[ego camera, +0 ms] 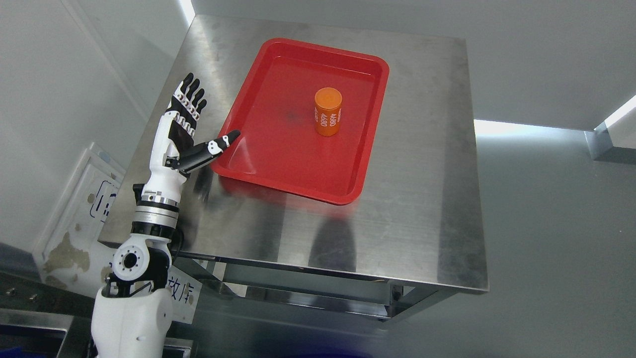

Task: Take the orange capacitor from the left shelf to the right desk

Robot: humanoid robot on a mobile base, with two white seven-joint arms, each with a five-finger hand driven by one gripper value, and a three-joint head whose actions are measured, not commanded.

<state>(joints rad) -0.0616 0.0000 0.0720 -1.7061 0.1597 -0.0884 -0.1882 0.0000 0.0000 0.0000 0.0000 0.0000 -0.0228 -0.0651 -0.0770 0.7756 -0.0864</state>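
Orange capacitor (328, 111) is standing upright in the red tray (258, 89), right of the tray's middle and toward its far end, with white print running down its side. You are looking down at the tray sitting on a steel table (422, 209), angled a little against the table's edges. Your left hand (186, 127) is coming in from the lower left, the arm rising over the table's near left corner. Its fingers (191, 94) are spreading open and pointing away from you, holding nothing, while the thumb (218, 144) is sticking out to the right, its tip overlapping the tray's left rim; you cannot tell whether it is touching. Hand and capacitor are sitting well apart, with bare tray floor between them. A white panel (94, 199) is leaning by the wall, left of the table.
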